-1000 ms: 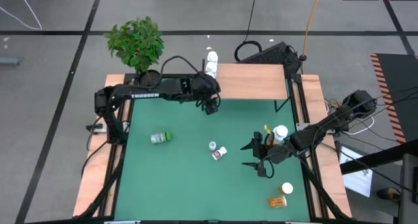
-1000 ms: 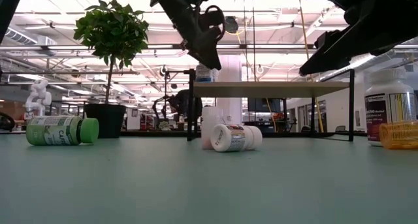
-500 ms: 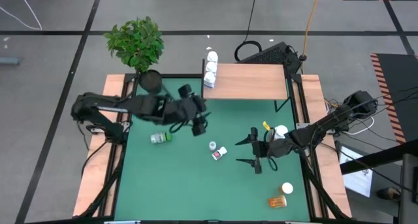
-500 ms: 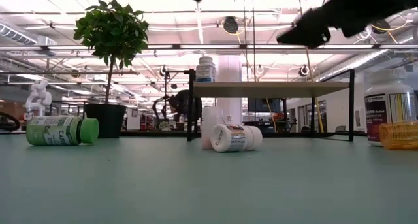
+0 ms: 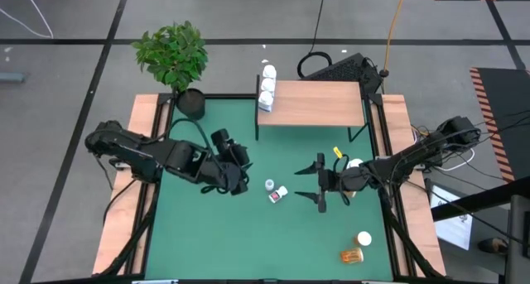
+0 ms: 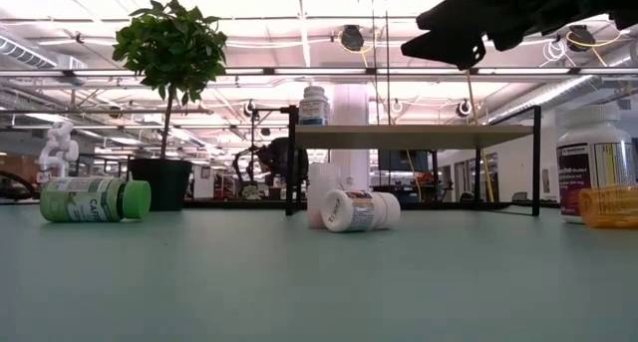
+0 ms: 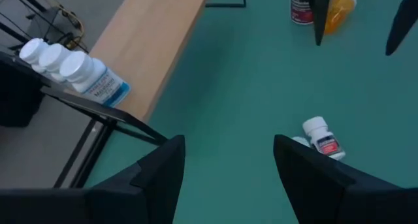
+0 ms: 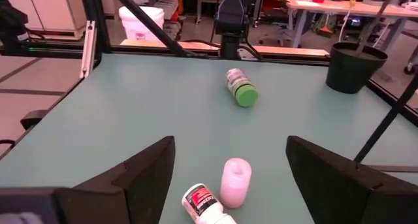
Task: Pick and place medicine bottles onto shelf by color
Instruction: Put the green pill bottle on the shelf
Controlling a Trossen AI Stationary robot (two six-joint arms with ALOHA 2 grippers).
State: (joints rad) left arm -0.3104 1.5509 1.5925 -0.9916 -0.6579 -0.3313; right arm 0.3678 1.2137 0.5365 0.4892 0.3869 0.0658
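Observation:
Three white bottles (image 5: 267,85) stand on the left end of the wooden shelf (image 5: 319,102). Two small white bottles are on the green mat: one upright (image 5: 269,185), one lying with a red label (image 5: 280,194). A green-capped bottle (image 8: 240,87) lies on its side; my left arm hides it in the high view. My left gripper (image 5: 238,178) is open and empty above the mat, left of the small pair. My right gripper (image 5: 313,185) is open and empty, right of the pair, its fingers pointing at them (image 8: 235,181).
A large white bottle with a dark red label (image 5: 354,166) stands and an amber bottle (image 7: 339,5) lies behind my right gripper. A white-capped bottle (image 5: 363,238) and a lying amber bottle (image 5: 352,255) are at the near right. A potted plant (image 5: 175,56) stands at the far left corner.
My left gripper has drawn back from the shelf's left end toward the table's near and left edges, coming over the mat left of the small bottles. My right gripper has gone up and a little toward the far edge and the small bottles. No bottle has moved.

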